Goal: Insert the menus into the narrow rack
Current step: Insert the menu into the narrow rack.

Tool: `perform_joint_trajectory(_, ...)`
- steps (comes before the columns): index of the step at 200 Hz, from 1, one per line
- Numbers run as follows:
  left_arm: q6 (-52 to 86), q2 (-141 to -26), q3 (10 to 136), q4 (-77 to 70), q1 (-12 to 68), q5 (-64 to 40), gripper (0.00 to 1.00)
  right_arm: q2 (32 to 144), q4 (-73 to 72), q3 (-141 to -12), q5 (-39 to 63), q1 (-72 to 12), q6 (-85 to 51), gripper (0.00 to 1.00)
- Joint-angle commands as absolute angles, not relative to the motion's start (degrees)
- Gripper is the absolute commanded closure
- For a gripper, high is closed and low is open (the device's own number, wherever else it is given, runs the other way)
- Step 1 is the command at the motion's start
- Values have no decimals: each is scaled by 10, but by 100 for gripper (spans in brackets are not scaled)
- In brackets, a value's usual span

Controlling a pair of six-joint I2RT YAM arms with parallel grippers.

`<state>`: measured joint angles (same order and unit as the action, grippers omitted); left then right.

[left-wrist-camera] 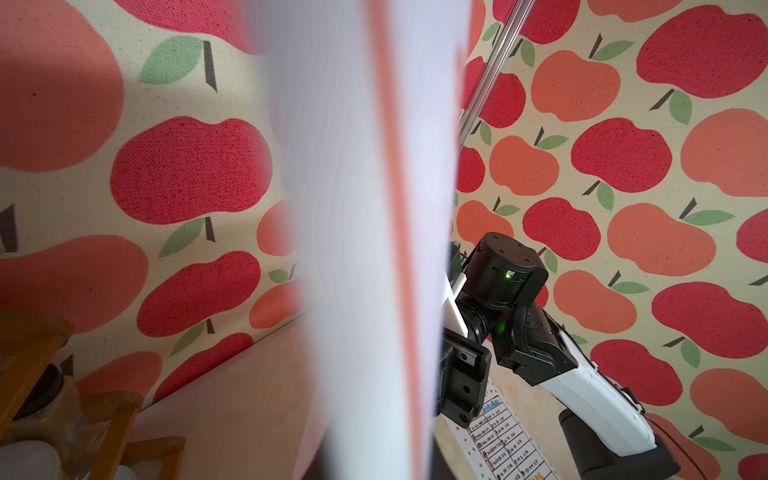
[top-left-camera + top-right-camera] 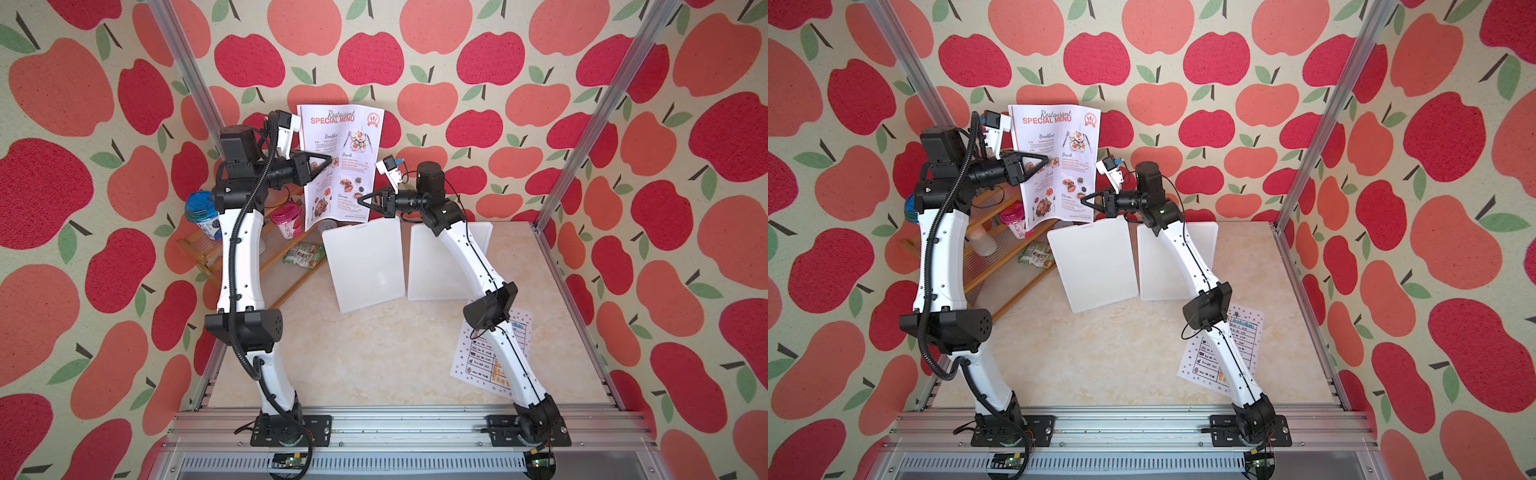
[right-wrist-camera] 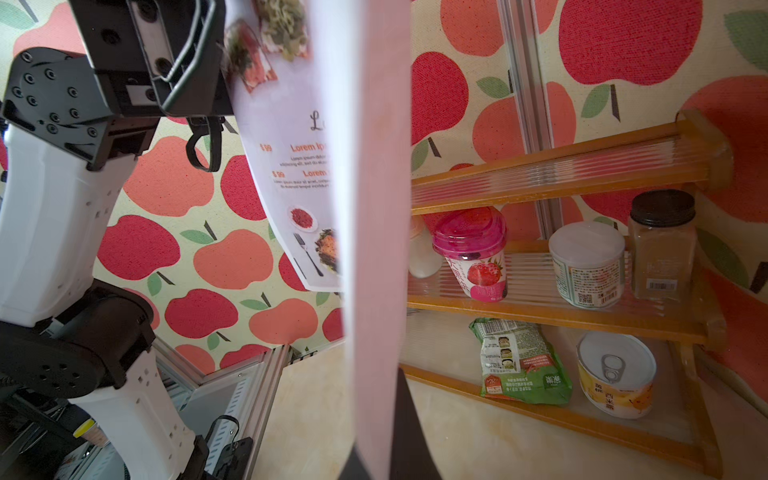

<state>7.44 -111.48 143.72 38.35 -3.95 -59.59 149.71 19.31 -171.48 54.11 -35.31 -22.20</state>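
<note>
**Operator:** State the position of the menus.

**Technician:** The special menu hangs upright in the air near the back wall. Its lower edge is just above the two white panels. The table menu lies flat on the tabletop, partly under the right arm, with no gripper on it.

**Operator:** Jaw condition?

**Technician:** The right gripper has its jaws closed on the sheet's lower right edge. The left gripper reaches across the left edge at mid-height, and the sheet passes between its jaws. They pinch it.

**Operator:** Why two holds?

**Technician:** Judged: thin paper buckles. Support on opposite edges keeps the sheet taut and vertical, so the lower edge can lead into a narrow opening.

**Operator:** Which opening?

**Technician:** Probably the narrow gap between the panels, since the wooden shelf carries jars and packets. Next requirement: align the lower edge with the gap, then lower both arms evenly.
</note>
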Motion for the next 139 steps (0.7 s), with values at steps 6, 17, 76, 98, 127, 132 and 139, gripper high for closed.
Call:
perform_joint_trajectory(6,56,-1090,1455,403,-44,-581,81,1505,193,-1732,539,-355,-220,100)
perform_joint_trajectory(17,56,-1088,1453,404,-46,-581,85,1506,192,-1732,536,-354,-221,100)
perform_joint_trajectory(76,40,-1085,1456,420,-52,-568,94,1517,178,-1731,524,-359,-223,100)
perform_joint_trajectory(98,41,-1083,1455,421,-59,-571,92,1519,181,-1731,518,-361,-220,100)
perform_joint_trajectory(127,43,-1078,1446,421,-67,-578,88,1523,185,-1730,508,-362,-215,100)
perform_joint_trajectory(132,43,-1076,1444,420,-68,-579,87,1523,186,-1731,507,-362,-215,100)
perform_joint_trajectory(139,42,-1074,1440,418,-68,-578,87,1523,187,-1731,506,-363,-215,100)
